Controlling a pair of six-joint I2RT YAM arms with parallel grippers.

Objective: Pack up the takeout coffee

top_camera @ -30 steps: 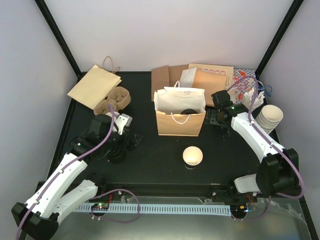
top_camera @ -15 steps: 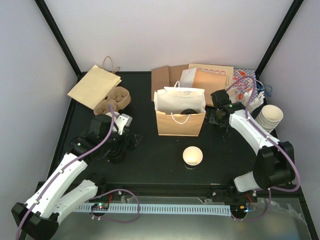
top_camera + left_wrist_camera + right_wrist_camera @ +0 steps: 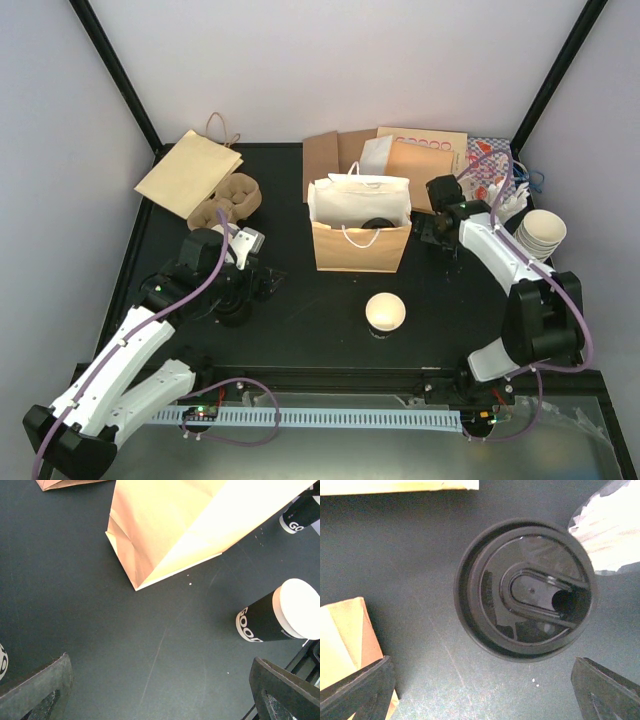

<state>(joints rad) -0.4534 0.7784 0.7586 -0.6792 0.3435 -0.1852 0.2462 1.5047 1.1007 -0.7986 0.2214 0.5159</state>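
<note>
A takeout coffee cup's black sip lid (image 3: 525, 590) fills the right wrist view, standing on the table just right of the upright brown paper bag (image 3: 360, 240). My right gripper (image 3: 482, 695) hovers over it, open, its fingers apart from the lid. From above, my right gripper (image 3: 438, 230) hides this cup. Another black lid (image 3: 376, 222) shows inside the bag. A cup with a dark printed wall and cream top (image 3: 385, 312) (image 3: 280, 612) stands in front of the bag. My left gripper (image 3: 260, 283) (image 3: 160, 700) is raised at the left, open and empty.
A brown pulp carrier tray (image 3: 228, 200) and a flat paper bag (image 3: 190, 172) lie at the back left. Flat bags and cardboard (image 3: 405, 155) lie behind the upright bag. A stack of lidless cream cups (image 3: 540, 235) stands at the right edge, with patterned packets (image 3: 490, 175) behind it.
The right arm's elbow has swung inward and its gripper has shifted slightly toward the back right. The left arm has not moved.
</note>
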